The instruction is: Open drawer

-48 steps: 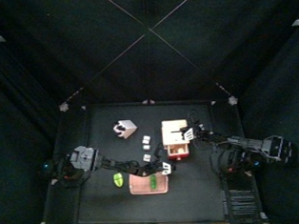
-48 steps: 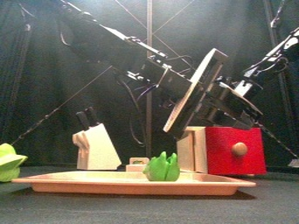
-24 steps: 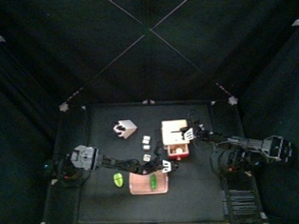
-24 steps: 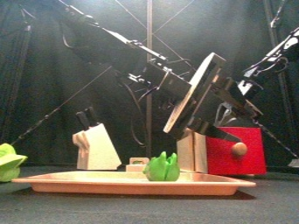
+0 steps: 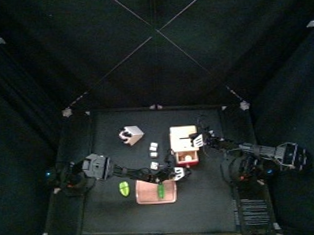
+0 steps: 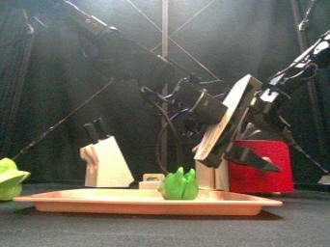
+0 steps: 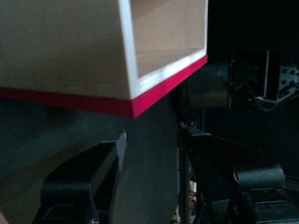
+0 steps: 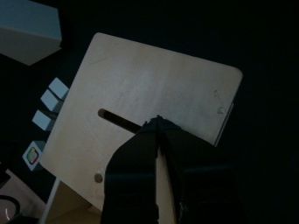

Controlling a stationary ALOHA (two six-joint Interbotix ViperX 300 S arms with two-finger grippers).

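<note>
Gaping drawer point(image 7: 163, 35) interior (top and both wrists)

place: looks like a robot lab test rig | why: small black table point(image 5: 95, 153) penned in by black curtains point(image 5: 37, 77), two black robot arms over it | lighting: bright lamps glaring from behind in the front view

A small black table point(image 5: 90, 189) sits inside the curtains. On it the drawer point(image 5: 186, 146) stands right of the middle, pale wood on top with a red-pink front facing forward, and the knife block point(image 5: 130, 134) with black handles stands apart behind and to its left. A flat pink square tray point(image 6: 77, 200) lies near the front edge with a green piece point(image 6: 179, 183) on it, and another green bit point(image 5: 122, 190) lies just beside its left edge.
</note>
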